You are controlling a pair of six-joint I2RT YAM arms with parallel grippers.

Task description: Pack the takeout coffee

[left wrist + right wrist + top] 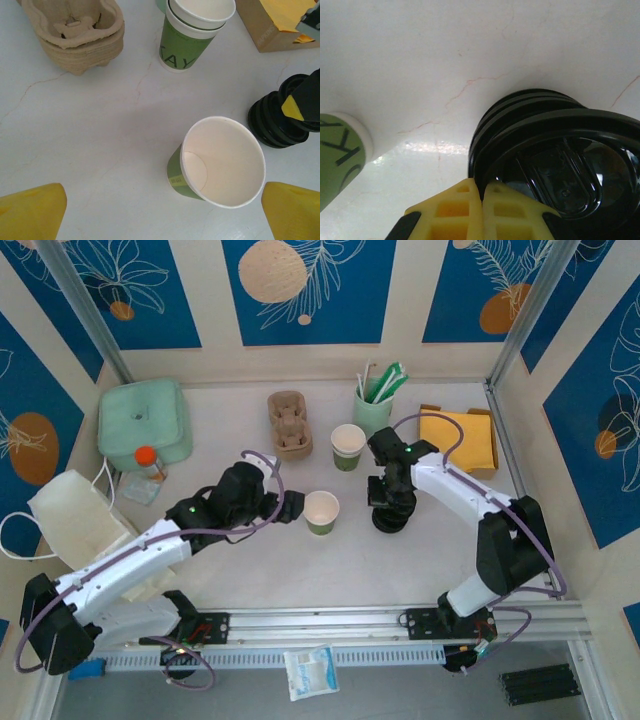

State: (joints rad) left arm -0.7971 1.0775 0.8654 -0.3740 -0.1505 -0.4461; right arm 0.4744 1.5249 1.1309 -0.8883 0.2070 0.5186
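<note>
The small white paper cup with a pale green band point(220, 162) is standing open and lidless at the lower centre of the left wrist view, just ahead of the left gripper point(162, 215), whose wide-spread fingers are holding nothing. The right gripper point(481, 192) is pinching the rim of the top round black plastic lid point(560, 160) on its stack. Nested lids may be sticking, so several could lift, or the thin rim could slip free.

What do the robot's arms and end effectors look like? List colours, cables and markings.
Both the left arm and right arm have white links, black joints, a small green light and a looping purple-grey cable. The left end effector and right end effector are black with yellow fingers.
</note>
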